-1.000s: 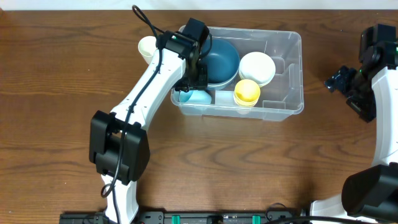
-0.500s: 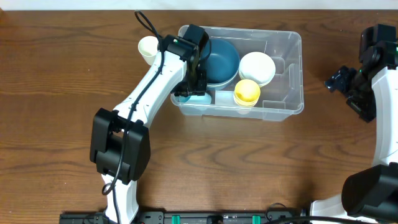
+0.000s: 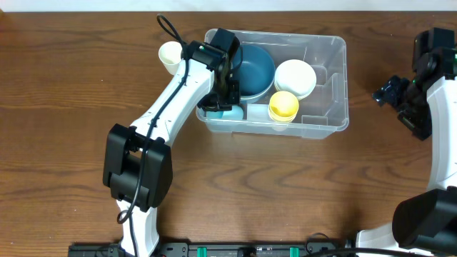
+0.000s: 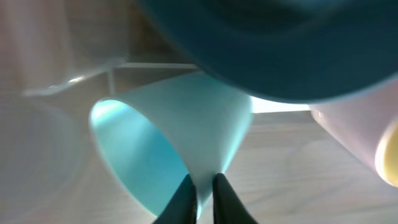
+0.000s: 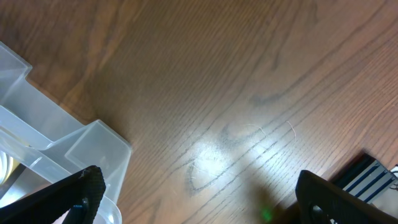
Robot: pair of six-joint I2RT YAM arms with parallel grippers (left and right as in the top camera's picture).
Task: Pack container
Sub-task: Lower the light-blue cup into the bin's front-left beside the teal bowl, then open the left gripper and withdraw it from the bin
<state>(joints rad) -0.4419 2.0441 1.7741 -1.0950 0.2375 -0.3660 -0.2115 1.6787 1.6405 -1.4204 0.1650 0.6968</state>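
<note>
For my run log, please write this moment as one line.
left end effector shut on blue cup | inside container | right end effector open

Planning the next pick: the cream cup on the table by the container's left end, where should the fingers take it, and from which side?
The cream cup seems upright, mouth up, so pinch its rim wall from above, fingers straddling it. Take the left edge: the left arm, its gripper shut on the light blue cup, and the container crowd its right.
</note>
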